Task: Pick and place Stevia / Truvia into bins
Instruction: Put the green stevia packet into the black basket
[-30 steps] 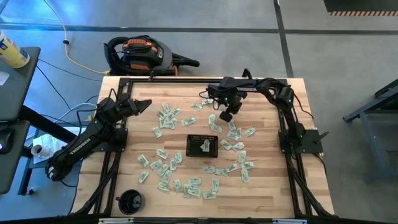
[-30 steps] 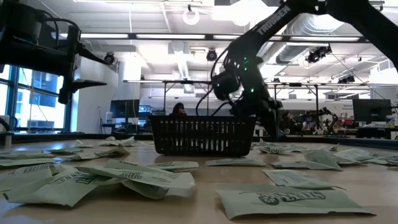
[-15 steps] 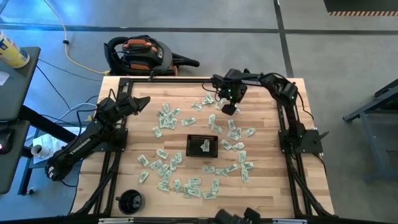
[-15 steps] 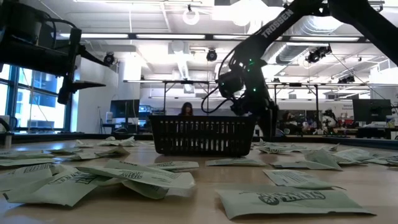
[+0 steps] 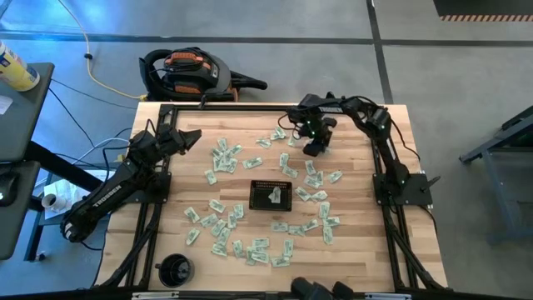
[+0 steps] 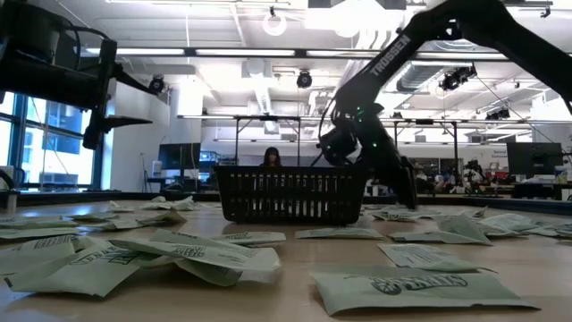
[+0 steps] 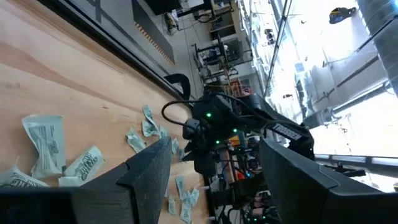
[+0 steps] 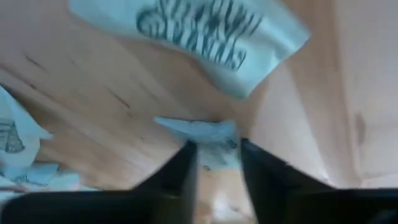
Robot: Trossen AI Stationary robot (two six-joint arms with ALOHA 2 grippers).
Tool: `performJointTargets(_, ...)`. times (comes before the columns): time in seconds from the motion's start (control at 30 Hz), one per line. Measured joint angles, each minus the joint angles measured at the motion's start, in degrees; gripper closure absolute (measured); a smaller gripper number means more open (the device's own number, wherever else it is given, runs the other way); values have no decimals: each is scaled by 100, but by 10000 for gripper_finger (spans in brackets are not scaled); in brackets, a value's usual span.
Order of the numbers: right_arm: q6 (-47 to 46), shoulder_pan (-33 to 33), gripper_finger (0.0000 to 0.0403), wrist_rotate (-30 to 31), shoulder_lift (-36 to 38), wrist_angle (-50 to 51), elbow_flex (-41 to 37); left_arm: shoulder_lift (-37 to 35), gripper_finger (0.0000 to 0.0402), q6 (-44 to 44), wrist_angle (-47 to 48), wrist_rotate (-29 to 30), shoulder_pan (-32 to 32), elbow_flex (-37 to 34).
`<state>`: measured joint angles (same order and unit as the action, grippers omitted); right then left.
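The right end effector [image 5: 314, 148] had shifted slightly rightward over the counter's [image 5: 358, 242] far side, fingers pinching a pale green sachet [image 8: 205, 134] low above the scattered packets.

My right gripper [image 8: 216, 163] shows only its two finger ends; their bases run off the picture's edge. The sachet [image 8: 205, 134] between them is blurred, its print unreadable and its lower part hidden. From above, the black mesh tray [image 5: 260, 185] holds a single packet.
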<state>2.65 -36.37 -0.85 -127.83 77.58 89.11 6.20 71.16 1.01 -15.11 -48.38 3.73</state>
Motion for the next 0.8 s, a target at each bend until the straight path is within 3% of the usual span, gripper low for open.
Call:
performJointTargets(0.1, 25, 3, 388, -404, 25, 115, -8, 0, 124, 0, 1, -17, 0, 0)
performJointTargets(0.4, -265, 1005, 394, -1768, 1079, -280, 562, 1, 124, -34, 1, -170, 0, 0)
performJointTargets(0.53, -264, 1696, 390, -2377, 1127, -369, 1029, 2, 124, -76, 3, -334, 0, 0)
performJointTargets(0.67, -350, 2364, 399, -2785, 954, -787, 1008, 2, 124, -300, 18, -433, 2, 0)
performJointTargets(0.8, -1073, 2821, 375, -2484, 712, -1351, 893, 2, 124, -352, 67, -532, 2, 0)
